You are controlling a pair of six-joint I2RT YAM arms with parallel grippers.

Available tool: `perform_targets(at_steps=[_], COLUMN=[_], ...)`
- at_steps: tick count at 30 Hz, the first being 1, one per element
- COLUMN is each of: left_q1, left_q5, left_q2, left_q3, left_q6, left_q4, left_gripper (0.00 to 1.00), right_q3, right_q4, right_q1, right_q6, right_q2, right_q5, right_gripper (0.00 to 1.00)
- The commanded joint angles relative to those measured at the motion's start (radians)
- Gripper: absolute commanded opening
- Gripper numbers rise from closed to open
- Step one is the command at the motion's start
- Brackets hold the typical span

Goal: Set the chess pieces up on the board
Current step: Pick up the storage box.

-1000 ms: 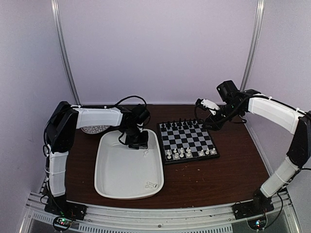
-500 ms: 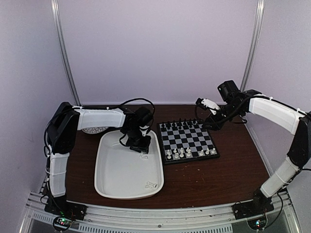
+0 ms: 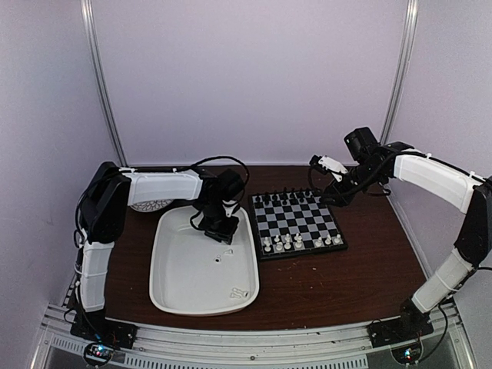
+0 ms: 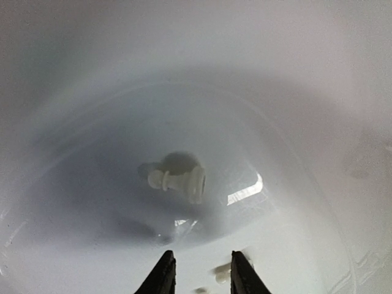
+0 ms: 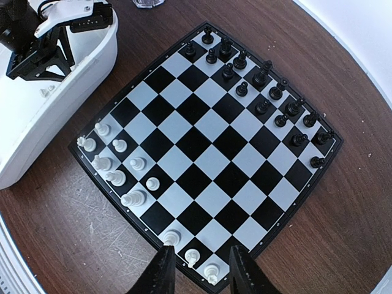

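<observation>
Shows only the parted, empty tips of left gripper [image 4: 199,275], a blur beside them unreadable; finds a white piece [image 4: 177,179] toppled in the tray [image 4: 92,92] at 12 o'clock just beyond; in the right wrist view, right gripper [image 5: 199,272] spread empty above the 6 o'clock edge of the board [image 5: 208,153].

White chess pieces [image 5: 114,178] stand along one edge of the board [image 5: 208,153]
</observation>
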Motion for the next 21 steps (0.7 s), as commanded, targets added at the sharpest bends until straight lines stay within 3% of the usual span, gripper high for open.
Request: perform_targets(at_steps=[1,8,15,21], left_q1=[0.0,0.015,0.043,0.043], left_q5=[0.04,-0.127,-0.122,0.021], left_q2=[0.017,-0.091,-0.161,-0.164], left_q3=[0.014,-0.065,-0.12,-0.139], left_q6=[0.032,-0.036,-0.112,0.109], left_q4=[-0.028,0.01,0.068,0.025], left_gripper=[0.32,0.36,0.33,0.36], right_q3=[0.001,-0.003,-0.004,0.001], right_q4=[0.002,0.004,0.002,-0.004], right_q1=[-0.006,-0.006,-0.006,-0.006], right_q6=[-0.003,-0.006,-0.007,-0.008], right_q2=[0.007,0.003,0.003,0.008], right_q5=[-0.02,-0.014,-0.016,-0.023], right_gripper=[0.34,0.34,0.34,0.34])
